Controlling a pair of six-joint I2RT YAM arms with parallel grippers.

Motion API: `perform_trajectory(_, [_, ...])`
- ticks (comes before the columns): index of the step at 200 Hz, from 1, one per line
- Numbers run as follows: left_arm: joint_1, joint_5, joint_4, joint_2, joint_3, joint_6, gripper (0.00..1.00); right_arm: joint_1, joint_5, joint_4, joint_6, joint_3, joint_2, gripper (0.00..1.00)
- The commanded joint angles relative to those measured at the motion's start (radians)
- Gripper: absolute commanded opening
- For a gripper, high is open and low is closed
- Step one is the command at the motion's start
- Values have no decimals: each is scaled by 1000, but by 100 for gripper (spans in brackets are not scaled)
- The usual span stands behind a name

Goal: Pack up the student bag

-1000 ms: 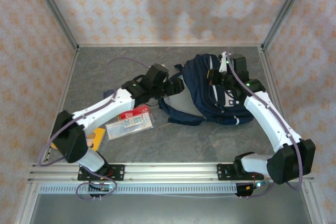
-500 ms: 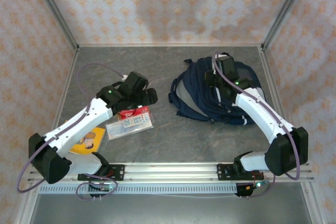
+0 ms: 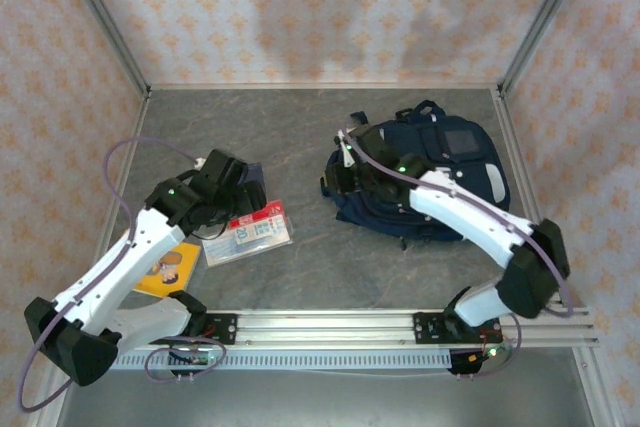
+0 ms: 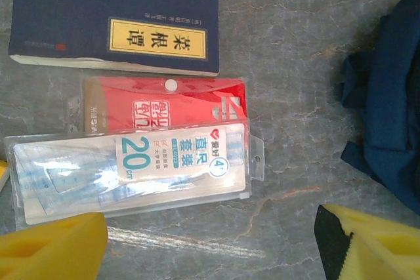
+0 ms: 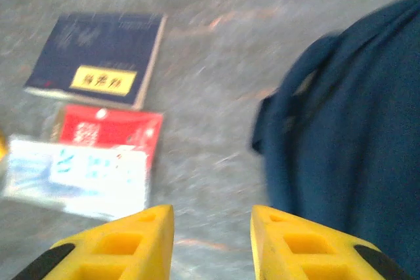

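Navy backpack (image 3: 465, 152) lies right of centre on the grey bench (image 3: 300, 277).
Left wrist view reads a ruler pack (image 4: 131, 168), red pouch (image 4: 164, 104) and dark book (image 4: 111, 11) below the wide-open left gripper (image 4: 210, 240); the right gripper (image 5: 213, 240) is parted, empty, beside the backpack.

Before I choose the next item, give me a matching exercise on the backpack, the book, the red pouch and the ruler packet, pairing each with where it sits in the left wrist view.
Things:
1. navy blue fabric backpack
2. dark blue book with a yellow title label
3. red plastic pouch with a white snap
4. clear plastic ruler packet marked 20

Places, left wrist view:
A. partly covered by the clear packet
B. at the right edge
C. at the top, above the pouch
D. lowest of the flat items, lying partly on the pouch

Pairs: 1-B, 2-C, 3-A, 4-D.
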Motion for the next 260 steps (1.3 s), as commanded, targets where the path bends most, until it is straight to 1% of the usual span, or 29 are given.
perform_trajectory(1, [9,14,-1,-42,-23,-1,83,22,-256,85,183,-7,113,36])
perform_trajectory(20, [8,35,1,-65,-26,0,83,37,-316,174,230,-23,191,39])
perform_trajectory(39, [8,47,-10,-84,-32,10,83,46,-370,206,256,0,272,42])
perform_trajectory(77, [8,62,-40,-114,-56,9,83,89,-373,171,271,74,424,44])
perform_trajectory(117, [10,65,-46,-149,-83,13,83,110,-367,193,299,114,513,42])
perform_trajectory(138, [10,69,-51,-146,-79,19,83,111,-353,158,286,163,570,37])
perform_trajectory(153, [10,75,-53,-148,-81,23,82,111,-356,152,285,182,593,26])
perform_trajectory(172, [10,71,-63,-145,-81,36,83,111,-340,127,270,193,588,8])
perform_trajectory(186, [10,61,-73,-143,-82,44,83,108,-335,96,246,194,564,0])
perform_trajectory(199, [10,72,-68,-145,-92,51,82,99,-339,84,233,177,523,0])
perform_trajectory(235, [12,106,-30,-137,-139,32,83,70,-421,48,171,124,395,0])
perform_trajectory(260, [37,196,44,-134,-190,10,83,65,-459,-12,84,85,314,0])
